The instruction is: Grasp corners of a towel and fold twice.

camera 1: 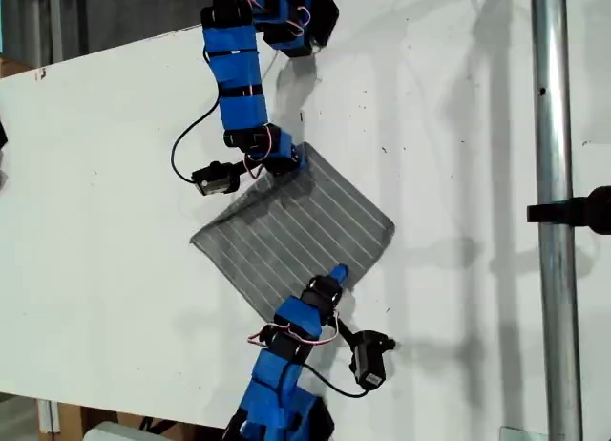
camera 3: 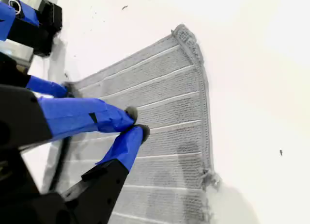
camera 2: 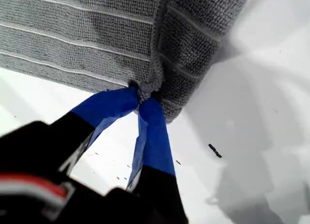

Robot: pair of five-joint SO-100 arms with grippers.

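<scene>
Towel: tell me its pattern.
Grey with fine pale parallel stripes on the towel, clearest in the second wrist view.

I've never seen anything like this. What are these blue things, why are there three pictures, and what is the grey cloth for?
The blue things are two small robot arms, each ending in a two-fingered gripper. One picture comes from a camera looking down on the whole white table. The other two come from little cameras riding on the grippers, so you see the blue fingers up close. On the table lies a grey striped towel, which the arms are meant to fold. My first gripper, toward the top of the exterior view, is pinched shut on one corner of it. My second gripper, toward the bottom of that view, sits at the towel's opposite end with its fingers almost together. I can't tell whether it has caught any cloth.
</scene>
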